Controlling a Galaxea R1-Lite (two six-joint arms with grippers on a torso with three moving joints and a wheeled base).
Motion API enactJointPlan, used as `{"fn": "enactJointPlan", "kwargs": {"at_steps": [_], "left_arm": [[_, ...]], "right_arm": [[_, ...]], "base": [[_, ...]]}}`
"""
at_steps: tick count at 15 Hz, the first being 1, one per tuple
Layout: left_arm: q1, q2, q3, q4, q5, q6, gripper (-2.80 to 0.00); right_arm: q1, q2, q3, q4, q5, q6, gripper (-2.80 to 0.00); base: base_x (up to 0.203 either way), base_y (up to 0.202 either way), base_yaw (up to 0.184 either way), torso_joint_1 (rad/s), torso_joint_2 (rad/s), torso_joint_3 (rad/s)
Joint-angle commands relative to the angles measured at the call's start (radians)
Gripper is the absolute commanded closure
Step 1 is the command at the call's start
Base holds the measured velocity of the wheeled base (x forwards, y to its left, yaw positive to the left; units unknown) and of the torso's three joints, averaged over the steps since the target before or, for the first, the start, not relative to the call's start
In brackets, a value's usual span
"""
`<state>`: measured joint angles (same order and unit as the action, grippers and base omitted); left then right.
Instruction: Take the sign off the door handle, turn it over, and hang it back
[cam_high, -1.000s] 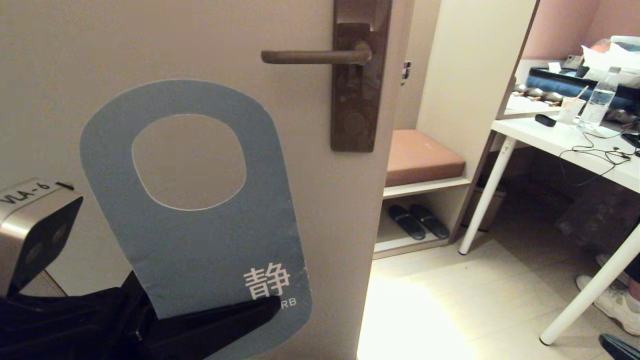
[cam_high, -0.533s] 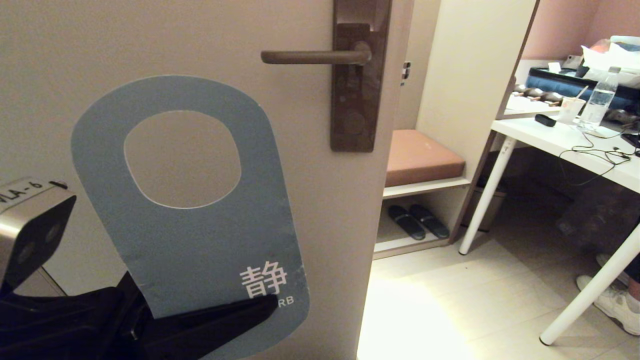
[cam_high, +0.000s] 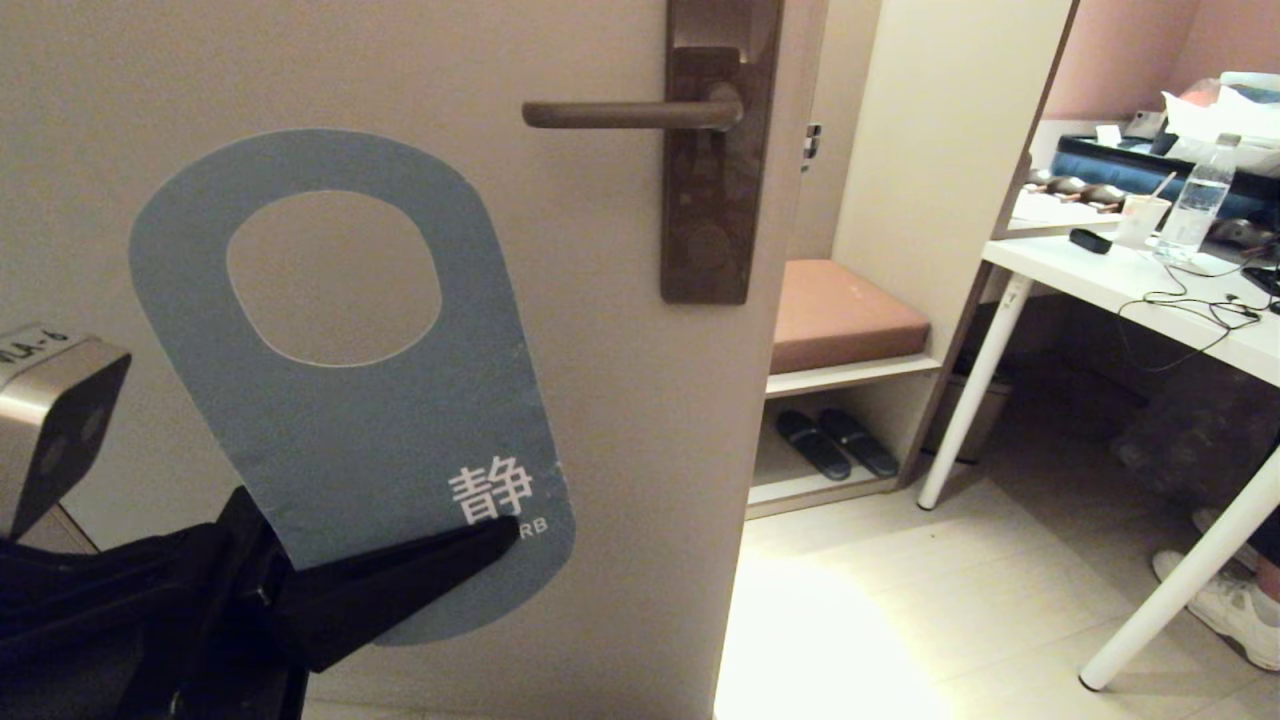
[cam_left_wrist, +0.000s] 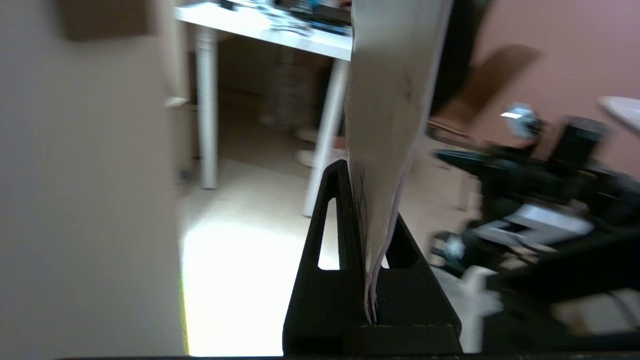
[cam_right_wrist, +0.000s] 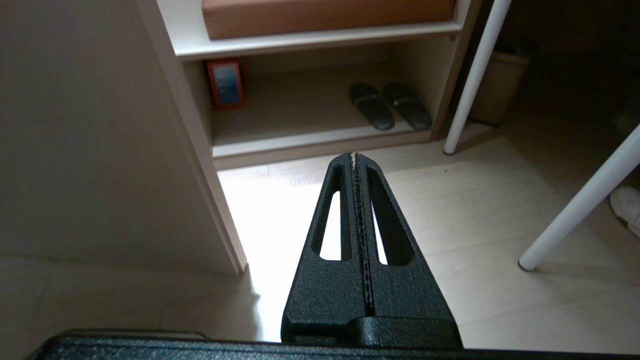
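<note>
Beige door panel (cam_high: 600, 400) fills the left half of the head view, ajar beside a shelf unit with a brown cushion (cam_high: 840, 315) and dark slippers (cam_high: 835, 443) below; a white bench (cam_high: 1150, 290) at the right carries a water bottle (cam_high: 1195, 200) and cables. From the head, the sign (cam_high: 350, 420) shows its blue face with a white character and a big hole, tilted, hanging off nothing, below and left of the door handle (cam_high: 625, 113), which is bare. The left tool (cam_high: 500, 535) pinches the sign's lower end. Only the left wrist view shows that grip edge-on: the card (cam_left_wrist: 390, 125) stands wedged between the two black fingers (cam_left_wrist: 332, 220), its pale other side facing out. The right tool (cam_right_wrist: 354, 156) appears only in its own wrist view, closed on nothing, pointing nearly level over the floor (cam_right_wrist: 475, 210) near the slippers (cam_right_wrist: 390, 105) and a bench leg (cam_right_wrist: 472, 75).
</note>
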<state>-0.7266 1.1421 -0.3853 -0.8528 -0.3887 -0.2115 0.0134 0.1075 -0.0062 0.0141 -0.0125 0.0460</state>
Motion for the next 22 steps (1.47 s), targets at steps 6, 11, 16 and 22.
{"fn": "enactJointPlan", "kwargs": {"at_steps": [6,11,16,22], "left_arm": [[0.143,-0.003,0.009,-0.005,-0.001,0.048,0.00],[0.234,0.012,0.003,-0.003,0.020,0.139,0.00],[0.239,0.028,-0.011,-0.003,0.174,0.162,0.00],[0.259,0.113,-0.064,-0.003,0.353,0.238,0.00]], "right_arm": [[-0.003,-0.106,0.002,-0.002,0.000,0.000,0.00],[-0.003,-0.108,0.002,-0.002,0.000,0.002,0.00],[-0.003,-0.108,0.002,-0.002,0.000,0.003,0.00],[-0.003,-0.108,0.002,-0.003,0.000,0.003,0.00]], "base": [[0.000,0.000,0.000,0.000,0.00,0.000],[0.000,0.000,0.000,0.000,0.00,0.000],[0.000,0.000,0.000,0.000,0.00,0.000],[0.000,0.000,0.000,0.000,0.00,0.000]]}}
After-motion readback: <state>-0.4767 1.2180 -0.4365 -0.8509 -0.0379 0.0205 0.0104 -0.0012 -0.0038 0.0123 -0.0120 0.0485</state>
